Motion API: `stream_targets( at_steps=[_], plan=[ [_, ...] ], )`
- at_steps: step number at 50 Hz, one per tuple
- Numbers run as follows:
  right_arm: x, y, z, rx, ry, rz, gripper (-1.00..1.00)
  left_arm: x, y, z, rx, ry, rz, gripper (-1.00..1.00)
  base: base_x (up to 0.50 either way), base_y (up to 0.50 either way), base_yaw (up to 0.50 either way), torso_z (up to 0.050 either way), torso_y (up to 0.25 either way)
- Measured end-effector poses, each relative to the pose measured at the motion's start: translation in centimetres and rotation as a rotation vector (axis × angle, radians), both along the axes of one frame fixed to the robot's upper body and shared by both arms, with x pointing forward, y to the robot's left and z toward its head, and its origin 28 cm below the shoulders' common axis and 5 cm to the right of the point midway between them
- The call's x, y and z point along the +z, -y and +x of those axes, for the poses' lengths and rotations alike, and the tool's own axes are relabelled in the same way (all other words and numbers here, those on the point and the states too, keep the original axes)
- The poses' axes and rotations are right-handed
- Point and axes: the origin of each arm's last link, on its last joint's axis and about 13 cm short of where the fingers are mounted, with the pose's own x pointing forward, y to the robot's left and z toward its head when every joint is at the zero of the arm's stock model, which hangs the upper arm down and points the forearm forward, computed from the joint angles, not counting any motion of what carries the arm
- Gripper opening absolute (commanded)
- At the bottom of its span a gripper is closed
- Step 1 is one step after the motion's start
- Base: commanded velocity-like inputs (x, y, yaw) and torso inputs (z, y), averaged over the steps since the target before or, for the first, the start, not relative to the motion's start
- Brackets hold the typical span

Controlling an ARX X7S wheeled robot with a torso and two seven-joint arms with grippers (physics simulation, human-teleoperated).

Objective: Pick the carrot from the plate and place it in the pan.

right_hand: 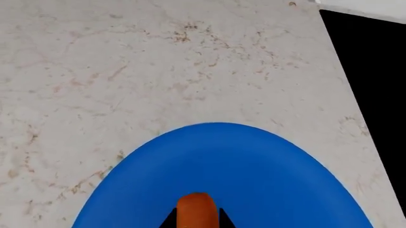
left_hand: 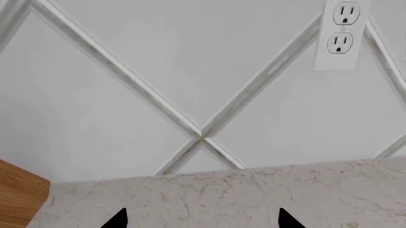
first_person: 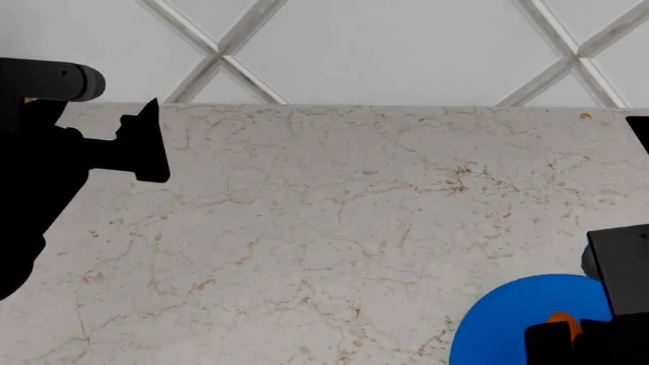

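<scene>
The carrot (right_hand: 197, 208) sits over the blue plate (right_hand: 254, 175), w/ the right gripper (right_hand: 197, 219) clamped on it: in the right wrist view a black fingertip presses each side of the orange end. Can't tell if the carrot is touching the plate or just off it. In the head view the carrot (first_person: 564, 325) is only an orange sliver between black gripper parts at the bottom right corner, and the plate (first_person: 512, 319) is cut off by the frame edge there. Plate rests on a beige marble counter (first_person: 335, 220), near its front right. Left gripper (left_hand: 201, 219) is well apart, up by the far left of the counter, fingers spread w/ nothing between them, facing the diamond-tile backsplash (left_hand: 159, 61) and a wall outlet (left_hand: 343, 31). A wooden edge (left_hand: 19, 194) shows beside the counter.
</scene>
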Motion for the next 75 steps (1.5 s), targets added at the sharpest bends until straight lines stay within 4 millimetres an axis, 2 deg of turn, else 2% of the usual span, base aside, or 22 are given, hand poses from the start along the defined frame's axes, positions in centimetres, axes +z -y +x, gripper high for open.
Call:
stream_targets(
  at_steps=[22,35,52,64,75],
  plan=[
    [5.3,-0.6,0.0,-0.002,0.142,-0.002,-1.00,0.3,0.0,-0.1,-0.003,0.007,-0.002,1.00,0.00,0.00,0.00,0.000,0.000],
    [7.0,-0.8,1.5,-0.056,0.268,0.015,-1.00,0.2,-0.1,-0.3,-0.009,0.008,-0.010,1.00,0.00,0.00,0.00,0.000,0.000],
    [7.6,-1.0,4.3,-0.136,0.412,0.049,-1.00,0.0,-0.1,-0.9,-0.015,0.009,-0.021,1.00,0.00,0.00,0.00,0.000,0.000],
    [6.6,-1.3,6.0,-0.166,0.443,0.079,-1.00,-0.1,-0.3,-1.0,-0.013,0.009,-0.024,1.00,0.00,0.00,0.00,0.000,0.000],
    [6.0,-1.3,6.4,-0.175,0.452,0.076,-1.00,-0.3,-0.3,-1.0,-0.010,0.007,-0.025,1.00,0.00,0.00,0.00,0.000,0.000]
  ],
)
